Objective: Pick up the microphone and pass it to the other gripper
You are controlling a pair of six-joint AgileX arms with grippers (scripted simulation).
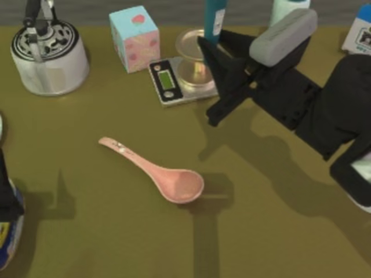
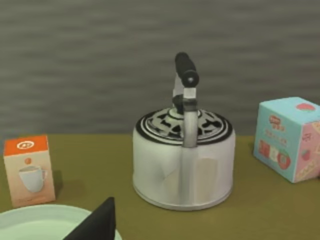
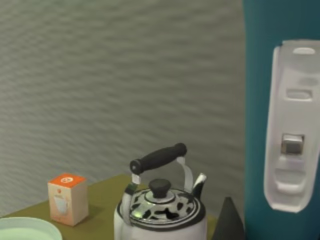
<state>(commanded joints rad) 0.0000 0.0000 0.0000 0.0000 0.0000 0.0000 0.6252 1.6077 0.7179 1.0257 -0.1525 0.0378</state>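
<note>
The microphone (image 1: 215, 17) is held upright in the air by my right gripper, above the table. Its teal handle (image 3: 260, 100) with a white strip (image 3: 292, 125) shows; its head is out of view. My right gripper (image 1: 206, 81), the one with the grey rounded bar (image 1: 284, 35), is closed on the handle, near the scale. The handle is between its fingers. In the right wrist view only one fingertip (image 3: 227, 220) shows, close to the handle. My left arm (image 1: 7, 202) is parked at the table's left edge, with one finger (image 2: 102, 220) in sight.
A kettle (image 1: 49, 55) stands at the back left, a pink and blue box (image 1: 134, 37) beside it. The scale (image 1: 174, 81) carries a metal dish (image 1: 194, 58). A pink spoon (image 1: 156, 171) lies mid-table. A white bottle (image 1: 288, 8), an orange box (image 2: 29, 170) and a plate (image 2: 40, 222) are also here.
</note>
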